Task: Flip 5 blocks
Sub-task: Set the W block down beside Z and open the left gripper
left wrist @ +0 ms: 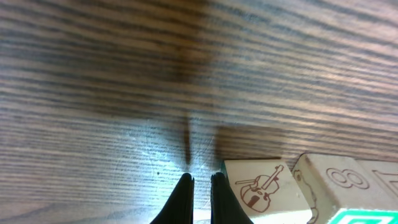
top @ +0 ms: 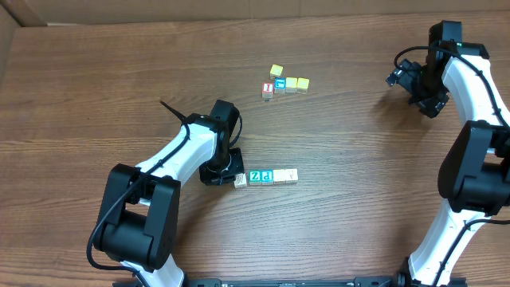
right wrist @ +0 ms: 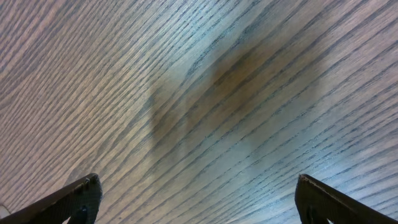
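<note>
Left pincer (left wrist: 202, 182) shut tight, tips together; grips nothing; hangs low over the wood surface (top: 119, 80), just beside the left end of the blocks (top: 267, 177); five blocks in a short row near the middle of the surface; whitish violin-marked block (left wrist: 261, 186) at the left end, set slightly askew, right beside the closed tips; next along, teal-faced block (top: 255, 177), blue-faced block (top: 267, 176), then two pale blocks (top: 286, 176); right pincer (right wrist: 198, 200) spread wide, empty, over bare wood at the far right, well apart from the row; farther back, a separate cluster with a red-faced cube (top: 268, 89) and yellow cubes (top: 296, 83)
</note>
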`<state>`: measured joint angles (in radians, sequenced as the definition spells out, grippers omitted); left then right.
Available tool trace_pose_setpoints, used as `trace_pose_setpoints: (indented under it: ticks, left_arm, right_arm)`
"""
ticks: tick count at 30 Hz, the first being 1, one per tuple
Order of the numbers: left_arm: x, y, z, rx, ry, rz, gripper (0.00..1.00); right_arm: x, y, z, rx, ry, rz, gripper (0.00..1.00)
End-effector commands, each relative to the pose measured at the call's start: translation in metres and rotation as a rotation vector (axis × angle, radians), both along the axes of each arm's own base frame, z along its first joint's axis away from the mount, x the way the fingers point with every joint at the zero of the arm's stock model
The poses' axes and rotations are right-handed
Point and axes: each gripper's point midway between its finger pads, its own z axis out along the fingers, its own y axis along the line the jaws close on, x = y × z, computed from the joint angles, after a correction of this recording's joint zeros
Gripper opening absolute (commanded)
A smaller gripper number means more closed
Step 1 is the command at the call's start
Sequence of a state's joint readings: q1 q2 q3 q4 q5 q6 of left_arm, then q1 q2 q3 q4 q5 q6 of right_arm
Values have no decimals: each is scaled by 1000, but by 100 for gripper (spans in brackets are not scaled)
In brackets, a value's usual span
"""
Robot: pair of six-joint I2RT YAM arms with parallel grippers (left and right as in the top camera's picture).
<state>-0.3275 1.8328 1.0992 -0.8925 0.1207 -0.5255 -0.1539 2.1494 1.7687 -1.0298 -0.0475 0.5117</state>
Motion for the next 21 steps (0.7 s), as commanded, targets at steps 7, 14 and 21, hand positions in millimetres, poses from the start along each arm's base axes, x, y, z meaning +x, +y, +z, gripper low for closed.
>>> trace_pose_setpoints:
  ticks: [7,14,21]
  left_arm:
    - [6,-6,3,-22,-32,23,4]
    - [5,-13,4,-61,-24,23,4]
    - [8,-10,4,-48,-36,25,4]
  right_arm:
    - [7,-1,19,-10,-51,5,100]
    - [7,-1,19,-10,-51,5,100]
    - [7,-1,19,-10,-51,5,100]
